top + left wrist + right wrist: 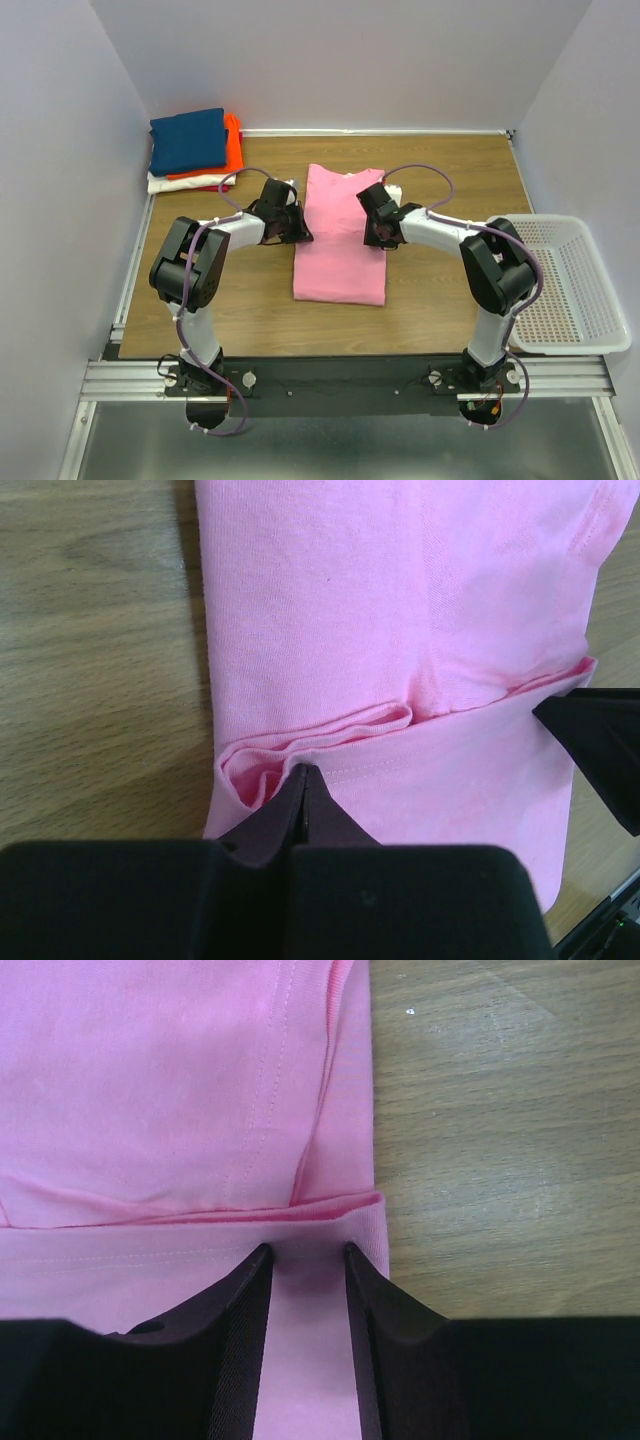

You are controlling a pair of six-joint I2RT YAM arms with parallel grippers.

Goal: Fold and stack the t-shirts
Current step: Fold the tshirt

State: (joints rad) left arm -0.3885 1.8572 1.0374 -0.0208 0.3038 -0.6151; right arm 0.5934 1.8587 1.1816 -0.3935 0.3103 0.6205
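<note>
Pink t-shirt pinched by shut left hand; right hand half-open; stack, basket aside.

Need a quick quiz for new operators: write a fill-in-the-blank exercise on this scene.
The shirt at the middle of the table is ___.
The left gripper is shut, while the right gripper is ___.
The stack in the far left corner has a ___ shirt on top.
The basket stands at the table's ___ edge.
Missing words: pink; open; blue; right.
</note>
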